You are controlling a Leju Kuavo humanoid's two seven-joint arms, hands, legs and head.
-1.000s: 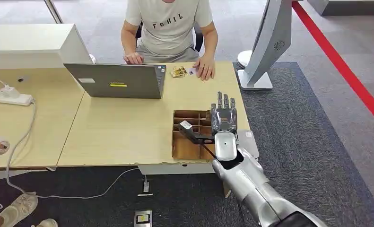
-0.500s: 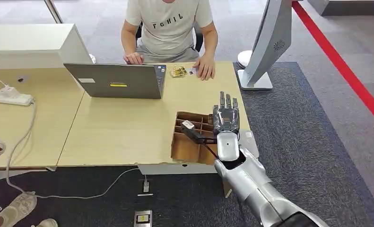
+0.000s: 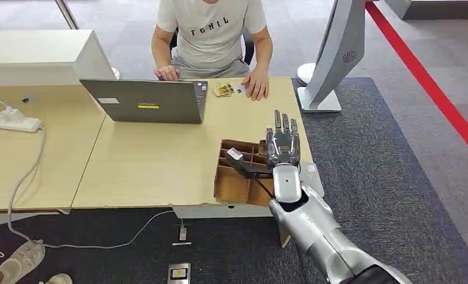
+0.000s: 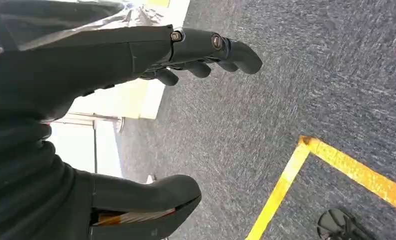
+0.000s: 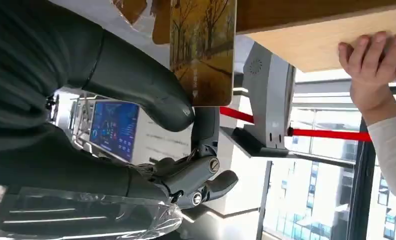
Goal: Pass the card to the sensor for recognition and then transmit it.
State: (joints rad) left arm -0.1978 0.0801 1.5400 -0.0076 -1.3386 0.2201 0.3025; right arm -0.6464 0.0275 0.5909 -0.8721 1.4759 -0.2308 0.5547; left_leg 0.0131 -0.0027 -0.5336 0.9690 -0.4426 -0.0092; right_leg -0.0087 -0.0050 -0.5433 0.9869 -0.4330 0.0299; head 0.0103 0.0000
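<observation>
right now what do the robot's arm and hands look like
The right arm is glossy silver with rounded shells and a dark joint near the wrist. The right hand has a pale silver back plate, dark grey segmented fingers with small round screws, and a thick grey thumb. The left hand is dark grey too, with a ribbed cover behind it.
</observation>
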